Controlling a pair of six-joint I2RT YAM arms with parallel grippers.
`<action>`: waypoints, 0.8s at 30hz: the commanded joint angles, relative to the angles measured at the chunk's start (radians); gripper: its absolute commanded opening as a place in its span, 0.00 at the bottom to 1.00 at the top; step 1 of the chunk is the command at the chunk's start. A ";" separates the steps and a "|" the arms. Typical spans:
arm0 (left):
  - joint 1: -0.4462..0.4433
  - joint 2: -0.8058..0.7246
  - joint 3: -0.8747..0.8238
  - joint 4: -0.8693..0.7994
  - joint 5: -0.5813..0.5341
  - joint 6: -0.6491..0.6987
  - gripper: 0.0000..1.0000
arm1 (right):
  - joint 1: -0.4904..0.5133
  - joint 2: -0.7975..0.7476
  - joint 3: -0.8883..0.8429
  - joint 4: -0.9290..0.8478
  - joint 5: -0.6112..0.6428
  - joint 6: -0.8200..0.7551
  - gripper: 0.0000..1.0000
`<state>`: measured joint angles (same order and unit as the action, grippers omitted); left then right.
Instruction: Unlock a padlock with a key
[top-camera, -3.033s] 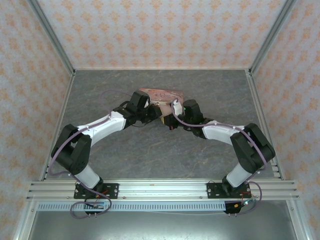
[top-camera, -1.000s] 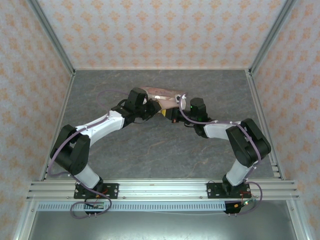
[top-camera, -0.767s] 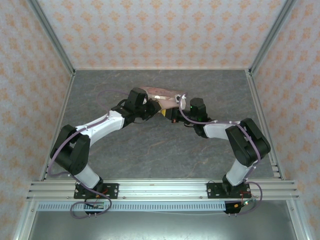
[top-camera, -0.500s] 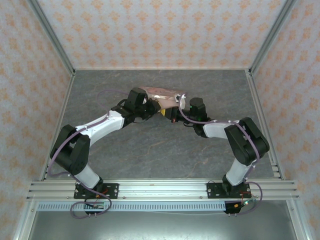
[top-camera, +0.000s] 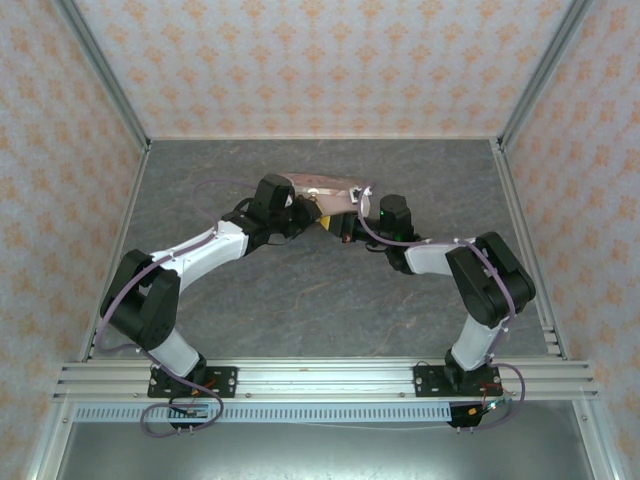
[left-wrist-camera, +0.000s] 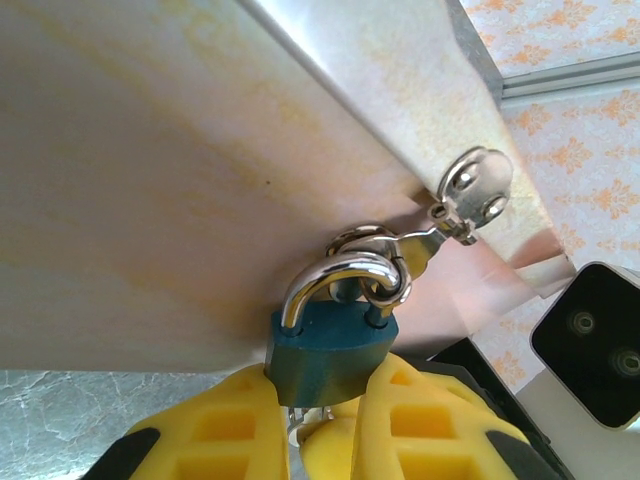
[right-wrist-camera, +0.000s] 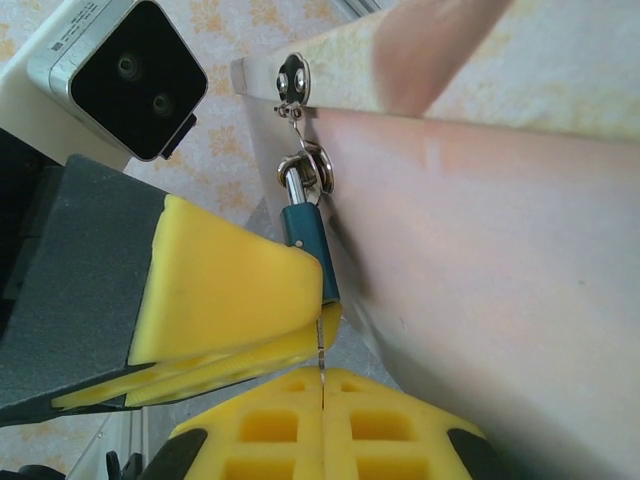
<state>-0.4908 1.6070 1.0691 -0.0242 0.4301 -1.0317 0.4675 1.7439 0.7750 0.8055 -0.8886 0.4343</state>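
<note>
In the left wrist view the small teal padlock (left-wrist-camera: 330, 350) hangs by its silver shackle from a ring on the pink tin's hasp (left-wrist-camera: 470, 190). My left gripper (left-wrist-camera: 325, 385) is shut on the padlock body, one yellow finger (left-wrist-camera: 220, 430) on each side. The key (right-wrist-camera: 321, 352) is a thin metal blade pinched edge-on in my shut right gripper (right-wrist-camera: 322, 385). Its tip reaches the underside of the padlock (right-wrist-camera: 303, 240); how deep it sits is hidden. From above, the left gripper (top-camera: 310, 214) and the right gripper (top-camera: 345, 226) meet at the tin's front.
The pink tin (top-camera: 325, 187) lies at the back middle of the grey table (top-camera: 320, 300), tilted up at its near side. Patterned walls (top-camera: 60, 200) close in the left, right and back. The left wrist camera housing (right-wrist-camera: 120, 75) sits close to the right gripper.
Both grippers have crept back toward the tin since the earliest frame. Over the last second the right forearm has edged slightly left; both grips are unchanged.
</note>
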 joint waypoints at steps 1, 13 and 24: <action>-0.037 -0.028 0.011 0.015 0.115 0.021 0.15 | -0.005 0.004 0.055 0.028 0.010 0.040 0.00; -0.038 -0.019 0.025 -0.025 0.111 0.050 0.15 | -0.006 -0.065 0.048 -0.136 0.065 -0.123 0.00; -0.037 -0.018 0.013 -0.018 0.112 0.046 0.15 | -0.009 -0.071 0.030 -0.076 0.069 -0.094 0.00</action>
<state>-0.4984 1.6070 1.0687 -0.0597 0.4679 -1.0126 0.4675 1.6985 0.7860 0.6510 -0.8570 0.3294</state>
